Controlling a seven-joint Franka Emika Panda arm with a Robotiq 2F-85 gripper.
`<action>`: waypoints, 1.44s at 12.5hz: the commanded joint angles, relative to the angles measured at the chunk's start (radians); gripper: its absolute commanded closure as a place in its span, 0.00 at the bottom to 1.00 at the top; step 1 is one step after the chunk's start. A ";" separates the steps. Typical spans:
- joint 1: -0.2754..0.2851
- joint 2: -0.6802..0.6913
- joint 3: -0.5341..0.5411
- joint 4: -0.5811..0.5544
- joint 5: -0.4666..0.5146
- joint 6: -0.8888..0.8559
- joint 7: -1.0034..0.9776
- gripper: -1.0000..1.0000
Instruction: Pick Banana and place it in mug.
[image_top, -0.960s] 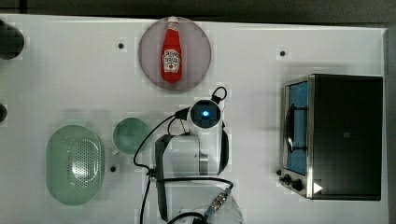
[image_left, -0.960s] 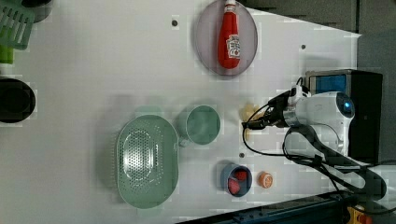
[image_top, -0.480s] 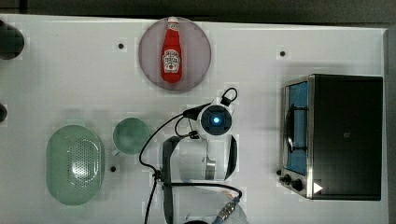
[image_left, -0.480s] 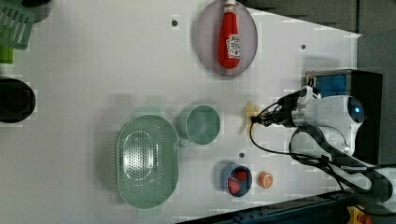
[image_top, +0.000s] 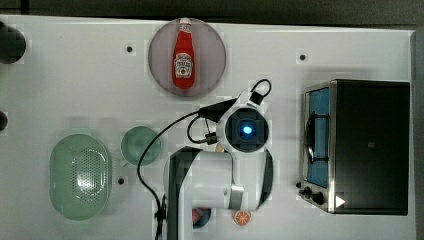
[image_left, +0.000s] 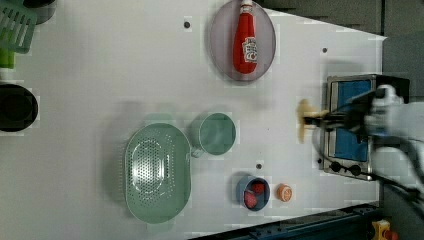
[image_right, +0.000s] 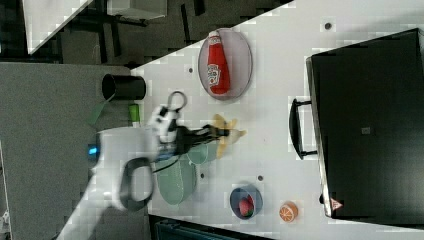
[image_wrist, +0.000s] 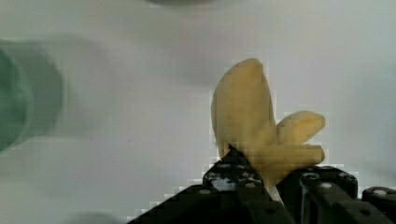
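1. The gripper (image_wrist: 268, 179) is clamped on the banana (image_wrist: 261, 135); in the wrist view the black fingers (image_wrist: 233, 175) pinch the pale yellow bunch at its base, and its stubby tips fan out beyond them.
2. In the right view the banana (image_right: 226, 135) hangs at the end of the gripper (image_right: 212, 134), clear of the white table (image_right: 280, 100).
3. In the left view the arm reaches in from the left view's right, its white wrist over the toaster oven (image_left: 350, 125), and the banana (image_left: 303, 120) sits just off the oven's front.
4. The mug (image_left: 216, 133) stands well apart from the banana, toward the left view's left, beside the perforated green bowl (image_left: 157, 172).
5. In the top view the wrist covers the banana; the mug (image_top: 141, 145) lies to the top view's left of it.
6. A ketchup bottle (image_top: 183, 60) lies on a grey plate (image_top: 212, 55).
7. A blue bowl (image_left: 240, 190) of red fruit and an orange half (image_left: 284, 192) sit near the table's edge.
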 joint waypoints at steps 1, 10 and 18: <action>-0.001 -0.096 0.003 0.122 -0.022 -0.213 0.078 0.78; 0.047 -0.146 0.305 0.196 -0.013 -0.381 0.652 0.78; 0.052 -0.015 0.497 0.079 0.065 -0.088 1.102 0.78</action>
